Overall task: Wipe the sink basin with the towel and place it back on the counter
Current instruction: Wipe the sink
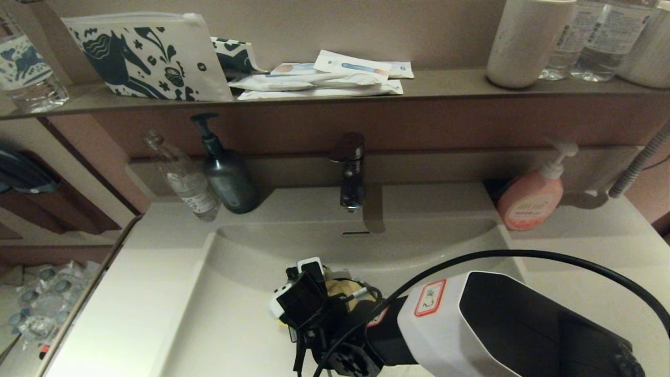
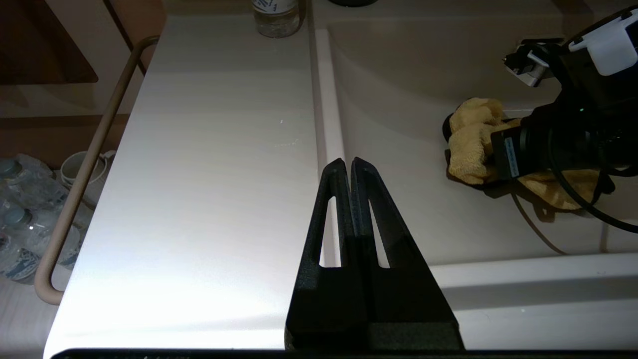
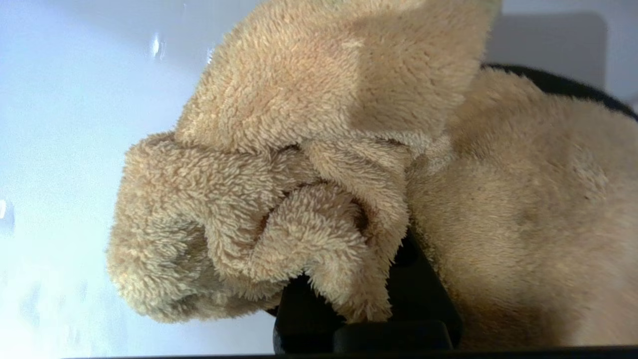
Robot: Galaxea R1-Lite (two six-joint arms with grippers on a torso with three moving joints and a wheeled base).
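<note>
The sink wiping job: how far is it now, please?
Done: the right gripper is shut on the fluffy mustard-yellow towel. In hand: the towel lies on the floor of the glossy off-white sink basin, for wiping. Left: returning it to the smooth off-white counter.

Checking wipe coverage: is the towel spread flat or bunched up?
Bunched up. The mustard-yellow fluffy towel sits in crumpled folds, pinched by the right hand, down in the off-white sink basin.
</note>
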